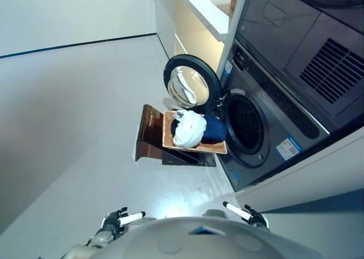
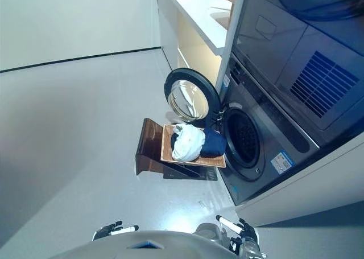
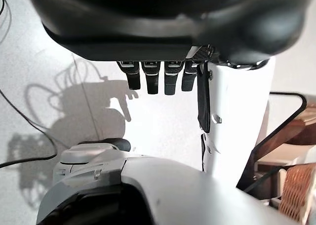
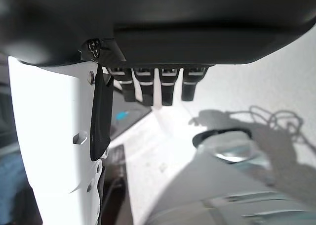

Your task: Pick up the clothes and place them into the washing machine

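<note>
A white garment (image 1: pixel 189 128) and a dark blue garment (image 1: pixel 214 129) lie piled in a flat wicker basket (image 1: pixel 196 147) set on a brown wooden stool (image 1: pixel 149 135). Right beside it stands the grey washing machine (image 1: pixel 267 128), its round door (image 1: pixel 190 83) swung open and the dark drum (image 1: pixel 245 122) exposed. My left hand (image 1: pixel 120 218) and right hand (image 1: pixel 249 214) hang low near my body, far from the basket. Both hands have straight fingers (image 3: pixel 153 76) and hold nothing; the right hand's fingers (image 4: pixel 153 86) show the same in its wrist view.
A second grey appliance (image 1: pixel 307 42) with a vent grille sits stacked above the washer. White cabinets with a countertop (image 1: pixel 199 14) stand behind the open door. Pale floor (image 1: pixel 74 116) spreads wide to the left of the stool.
</note>
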Robot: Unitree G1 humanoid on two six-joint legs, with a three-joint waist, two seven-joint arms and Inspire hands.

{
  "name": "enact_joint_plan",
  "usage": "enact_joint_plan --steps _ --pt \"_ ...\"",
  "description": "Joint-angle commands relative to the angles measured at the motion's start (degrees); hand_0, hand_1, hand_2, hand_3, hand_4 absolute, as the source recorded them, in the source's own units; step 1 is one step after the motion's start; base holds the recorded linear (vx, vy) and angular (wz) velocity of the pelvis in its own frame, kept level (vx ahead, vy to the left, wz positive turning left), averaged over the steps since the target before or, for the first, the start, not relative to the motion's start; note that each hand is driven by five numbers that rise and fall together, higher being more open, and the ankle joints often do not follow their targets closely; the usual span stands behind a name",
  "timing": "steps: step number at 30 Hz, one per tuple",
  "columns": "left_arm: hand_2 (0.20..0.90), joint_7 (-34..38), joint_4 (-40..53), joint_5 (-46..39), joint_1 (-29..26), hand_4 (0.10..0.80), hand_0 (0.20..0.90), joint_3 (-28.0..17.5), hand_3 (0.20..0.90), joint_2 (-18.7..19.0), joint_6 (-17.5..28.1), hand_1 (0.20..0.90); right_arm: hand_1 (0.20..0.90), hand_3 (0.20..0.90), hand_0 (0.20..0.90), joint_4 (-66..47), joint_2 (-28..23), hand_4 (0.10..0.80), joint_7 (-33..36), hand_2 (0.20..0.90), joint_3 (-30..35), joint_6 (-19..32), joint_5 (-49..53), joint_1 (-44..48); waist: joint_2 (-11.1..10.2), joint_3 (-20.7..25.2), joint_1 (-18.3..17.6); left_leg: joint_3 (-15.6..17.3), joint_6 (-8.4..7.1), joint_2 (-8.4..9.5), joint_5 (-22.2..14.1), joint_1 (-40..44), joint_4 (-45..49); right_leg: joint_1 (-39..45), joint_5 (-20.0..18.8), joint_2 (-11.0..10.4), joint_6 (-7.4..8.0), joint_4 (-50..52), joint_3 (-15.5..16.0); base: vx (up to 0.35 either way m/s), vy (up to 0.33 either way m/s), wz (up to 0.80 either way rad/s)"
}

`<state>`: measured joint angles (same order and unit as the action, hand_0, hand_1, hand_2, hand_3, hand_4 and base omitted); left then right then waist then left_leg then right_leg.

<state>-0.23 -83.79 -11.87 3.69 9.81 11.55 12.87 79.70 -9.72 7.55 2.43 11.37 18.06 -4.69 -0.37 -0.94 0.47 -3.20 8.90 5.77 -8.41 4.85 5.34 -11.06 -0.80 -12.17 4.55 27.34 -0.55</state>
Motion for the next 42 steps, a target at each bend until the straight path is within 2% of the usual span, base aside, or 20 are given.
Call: enact_joint_plan --steps 1,3,4,7,9,11,14,16,17,18,21,22,23,26,29,33,36,37,39,42 --pt "0.9 0.06 -0.51 1.19 -0.85 0.8 0.9 -1.4 0.9 1.22 0.91 0.9 0.9 0.9 0.9 -1.52 -2.28 0.8 1.43 0.9 1.93 2.52 0.65 1.53 0.77 0.07 -1.62 -1.35 -3.87 0.76 0.11 0.97 -1.05 -0.3 0.21 3.13 -1.97 -6.05 4.02 0.255 -0.077 0.16" --pt "0.9 0.2 -0.49 1.12 -0.87 0.8 0.9 -0.93 0.9 0.77 1.12 0.9 0.9 0.9 0.9 -1.44 -2.21 0.8 1.51 0.9 2.32 2.24 0.48 1.45 -0.16 -0.21 -3.0 -2.53 -4.6 1.62 -1.41 3.82 -2.19 -2.59 -4.53 2.48 0.09 -16.2 4.99 0.295 -0.111 0.08" --pt "0.9 0.31 -0.5 0.99 -0.83 0.8 0.9 -0.87 0.9 0.72 1.15 0.9 0.9 0.9 0.9 -1.51 -2.21 0.8 1.67 0.9 2.45 2.11 0.43 1.39 -0.27 -0.56 -3.53 -2.85 -5.05 1.3 -2.11 5.24 -2.72 -3.12 -6.61 2.14 1.02 -19.79 5.33 0.28 -0.104 0.1" --pt "0.9 1.03 -0.38 0.41 -1.11 0.8 0.9 -0.55 0.9 0.44 1.28 0.9 0.9 0.9 0.9 -1.63 -1.81 0.8 2.11 0.9 2.84 1.52 -0.12 1.17 -0.09 -1.05 -5.09 -3.74 -6.13 0.19 -4.05 9.15 -3.39 -6.08 -11.19 2.24 2.51 -26.7 7.38 0.297 -0.093 0.14" --pt "0.9 1.18 -0.41 -0.18 -0.86 0.8 0.9 -0.6 0.9 0.28 1.25 0.9 0.9 0.9 0.9 -2.02 -1.61 0.8 2.33 0.9 2.86 1.31 -0.44 0.76 -0.18 -0.97 -5.9 -4.58 -6.51 -0.44 -5.32 10.94 -3.23 -6.19 -12.53 2.79 2.79 -27.44 6.86 0.283 -0.101 0.21" --pt "0.9 1.15 -0.65 -0.17 -0.42 0.8 0.9 -0.72 0.9 -0.1 1.11 0.9 0.9 0.9 0.9 -1.76 -1.65 0.8 2.13 0.9 3.06 1.18 -0.78 0.02 -0.53 -0.2 -6.15 -5.1 -7.02 -1.13 -6.17 12.92 -3.73 -5.67 -12.91 3.14 2.55 -26.87 7.56 0.296 -0.146 0.41" --pt "0.9 1.25 -0.71 -0.99 0.31 0.8 0.9 -0.81 0.9 -1.12 1.13 0.9 0.9 0.9 0.9 -1.08 -1.85 0.8 2.02 0.9 3.33 1.12 -1.17 -0.67 -0.04 1.61 -6.42 -5.45 -8.54 -3.62 -5.78 13.66 -3.11 -4.86 -12.5 4.37 1.6 -26.19 7.57 0.305 -0.191 0.5" --pt "0.9 1.47 -0.75 -1.77 0.12 0.8 0.9 -0.75 0.9 -1.49 1.17 0.9 0.9 0.9 0.9 -0.89 -2.09 0.8 2.11 0.9 3.31 1.3 -1.11 -0.24 0.74 2.18 -6.9 -6.34 -9.85 -5.62 -3.17 13.14 -1.96 -5.46 -10.74 6.14 0.34 -24.18 7.15 0.297 -0.203 0.53" --pt "0.9 1.48 -0.67 -2.64 -0.5 0.8 0.9 -0.03 0.9 -1.92 1.26 0.9 0.9 0.9 0.9 -0.92 -2.77 0.8 2.39 0.9 3.41 1.56 -0.45 0.64 1.29 2.2 -7.04 -6.76 -11.25 -6.97 0.15 12.3 -0.6 -5.65 -9.33 7.14 -0.38 -22.34 7.31 0.208 -0.145 0.09" --pt "0.9 1.48 -0.69 -2.64 -0.52 0.8 0.9 -0.03 0.9 -1.94 1.27 0.9 0.9 0.9 0.9 -0.9 -2.79 0.8 2.39 0.9 3.42 1.57 -0.44 0.65 1.33 2.23 -7.08 -6.8 -11.27 -7.01 0.16 12.28 -0.65 -5.7 -9.27 7.15 -0.4 -22.27 7.36 0.186 -0.148 -0.01" --pt "0.9 1.77 0.35 -3.55 -1.56 0.8 0.9 0.45 0.9 -2.51 1.36 0.9 0.9 0.9 0.9 -1.53 -3.37 0.8 2.32 0.9 3.01 1.87 -0.33 0.99 2.03 2.79 -7.35 -6.58 -13.34 -9.42 5.63 11.24 1.4 -4.63 -7.04 8.44 -1.52 -22.07 8.49 0.208 -0.198 0.09" --pt "0.9 2.04 1.35 -3.9 -2.42 0.8 0.9 1.17 0.9 -2.81 1.64 0.9 0.9 0.9 0.9 -1.67 -3.66 0.8 2.79 0.9 2.94 2.05 0.43 1.51 2.27 2.99 -7.65 -6.09 -14.16 -10.2 7.99 9.94 3.77 -3.58 -5.16 9.61 -2.56 -22.11 8.45 0.196 -0.198 0.31" --pt "0.9 2.05 1.36 -3.91 -2.43 0.8 0.9 1.18 0.9 -2.82 1.64 0.9 0.9 0.9 0.9 -1.66 -3.68 0.8 2.78 0.9 2.94 2.06 0.44 1.52 2.33 2.96 -7.66 -6.1 -14.18 -10.26 7.92 9.95 3.83 -3.55 -5.11 9.66 -2.59 -22.09 8.49 0.207 -0.195 0.47" --pt "0.9 2.15 2.93 -3.45 -3.63 0.8 0.9 2.53 0.9 -3.43 1.91 0.9 0.9 0.9 0.9 -1.43 -4.38 0.8 2.84 0.9 2.99 2.17 1.15 1.77 2.42 2.94 -7.7 -5.6 -14.66 -9.84 10.77 8.16 8.84 -1.21 -3.12 11.56 -4.25 -22.21 7.63 0.169 -0.135 0.25" --pt "0.9 1.92 4.08 -2.95 -3.91 0.8 0.9 3.26 0.9 -3.62 1.84 0.9 0.9 0.9 0.9 -0.6 -4.57 0.8 3.12 0.9 3.33 2.04 1.14 1.11 2.26 3.32 -7.59 -3.25 -14.65 -10.52 13.14 6.75 9.36 1.03 -1.47 12.31 -4.89 -22.36 7.41 0.182 -0.12 -0.01" --pt "0.9 2.02 4.43 -2.28 -3.97 0.8 0.9 3.57 0.9 -3.78 1.81 0.9 0.9 0.9 0.9 0.07 -4.52 0.8 3.3 0.9 3.72 1.87 1.47 0.63 0.98 3.96 -6.56 -0.77 -13.05 -10.82 9.12 3.14 4.97 3.38 0.55 12.17 -4.4 -22.99 5.8 0.156 -0.057 0.19" --pt "0.9 1.95 4.2 -2.54 -3.86 0.8 0.9 3.19 0.9 -3.69 1.74 0.9 0.9 0.9 0.9 0.84 -4.63 0.8 3.53 0.9 3.54 1.82 1.82 0.87 -1.45 3.21 -4.5 0.32 -11.79 -9.12 4.94 -5.07 4.21 6.54 1.79 11.14 -3.8 -23.67 2.72 0.18 -0.029 -0.02" --pt "0.9 1.96 3.79 -2.92 -3.85 0.8 0.9 2.98 0.9 -3.35 1.89 0.9 0.9 0.9 0.9 0.92 -4.65 0.8 3.52 0.9 3.32 1.97 2.24 1.13 -2.09 2.29 -3.49 -0.1 -11.73 -8.96 6.0 -8.25 2.97 8.11 1.96 11.24 -3.6 -23.74 1.02 0.157 0.005 -0.25" --pt "0.9 1.95 3.67 -3.05 -3.88 0.8 0.9 2.84 0.9 -3.19 1.86 0.9 0.9 0.9 0.9 1.01 -4.63 0.8 3.57 0.9 3.12 2.08 2.35 1.21 -2.24 1.61 -2.87 -0.17 -11.76 -9.13 6.81 -9.32 2.36 9.17 2.26 11.23 -3.44 -23.82 0.27 0.128 0.036 -0.62" --pt "0.9 2.15 3.39 -3.43 -4.01 0.8 0.9 2.62 0.9 -2.93 2.07 0.9 0.9 0.9 0.9 1.02 -4.72 0.8 3.98 0.9 2.63 2.32 2.92 1.75 -1.59 0.46 -1.37 0.28 -12.55 -11.42 12.62 -13.73 -1.64 12.28 3.58 11.42 -2.95 -24.29 -1.13 0.176 0.112 -0.82"
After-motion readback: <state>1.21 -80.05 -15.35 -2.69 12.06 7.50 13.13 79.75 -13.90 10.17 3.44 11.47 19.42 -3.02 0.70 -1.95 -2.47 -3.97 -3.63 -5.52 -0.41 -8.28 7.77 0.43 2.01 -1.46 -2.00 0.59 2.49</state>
